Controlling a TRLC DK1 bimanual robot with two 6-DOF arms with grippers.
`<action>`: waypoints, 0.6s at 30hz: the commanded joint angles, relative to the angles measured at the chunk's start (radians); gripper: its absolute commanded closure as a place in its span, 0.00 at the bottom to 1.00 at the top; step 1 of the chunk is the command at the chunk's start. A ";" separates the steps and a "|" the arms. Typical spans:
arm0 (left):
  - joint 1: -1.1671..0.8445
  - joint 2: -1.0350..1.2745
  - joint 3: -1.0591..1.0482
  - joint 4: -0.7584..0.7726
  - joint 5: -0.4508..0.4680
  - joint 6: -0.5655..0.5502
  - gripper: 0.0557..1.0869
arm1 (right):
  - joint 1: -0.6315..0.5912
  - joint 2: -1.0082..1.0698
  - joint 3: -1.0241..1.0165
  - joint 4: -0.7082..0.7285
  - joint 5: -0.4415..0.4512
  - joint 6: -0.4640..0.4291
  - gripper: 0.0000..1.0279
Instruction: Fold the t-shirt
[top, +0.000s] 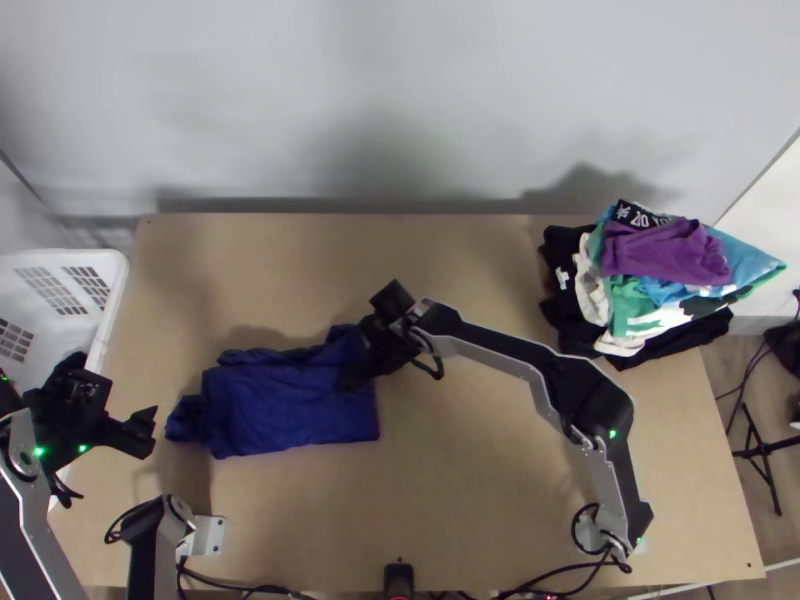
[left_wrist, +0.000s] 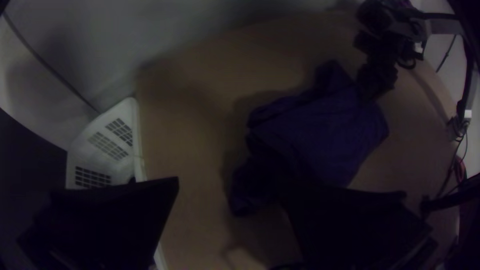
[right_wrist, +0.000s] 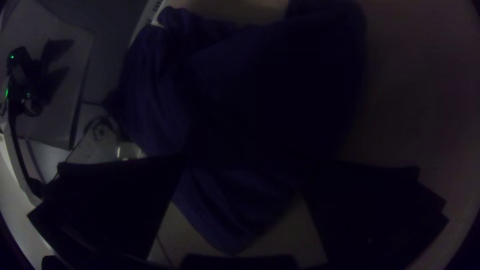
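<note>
top: blue t-shirt (top: 290, 400) folded on surface (top: 470, 500), bunched at left end; right gripper (top: 368, 337) at shirt's far right corner; left gripper (top: 153, 428) left of shirt; clothes pile (top: 665, 250) beyond shirt, right | left wrist: left gripper (left_wrist: 230, 186) jaws apart | right wrist: right gripper (right_wrist: 245, 172) jaws apart, shirt between

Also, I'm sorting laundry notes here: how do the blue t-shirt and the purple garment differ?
The blue t-shirt lies on the table; the purple garment tops a pile of clothes. The t-shirt forms a rough rectangle, while the purple garment is bunched. The right gripper is at the t-shirt, but away from the purple garment. Both look creased.
</note>
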 joint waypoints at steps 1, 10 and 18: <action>0.022 -0.002 -0.007 -0.001 0.002 0.025 0.06 | 0.031 0.030 0.064 -0.001 -0.043 0.049 0.05; 0.022 0.009 -0.018 0.019 0.007 0.027 0.06 | 0.096 0.119 0.227 -0.023 -0.080 0.075 0.46; 0.042 0.015 -0.021 0.025 0.007 0.061 0.06 | 0.088 0.165 0.230 -0.024 -0.111 0.089 0.97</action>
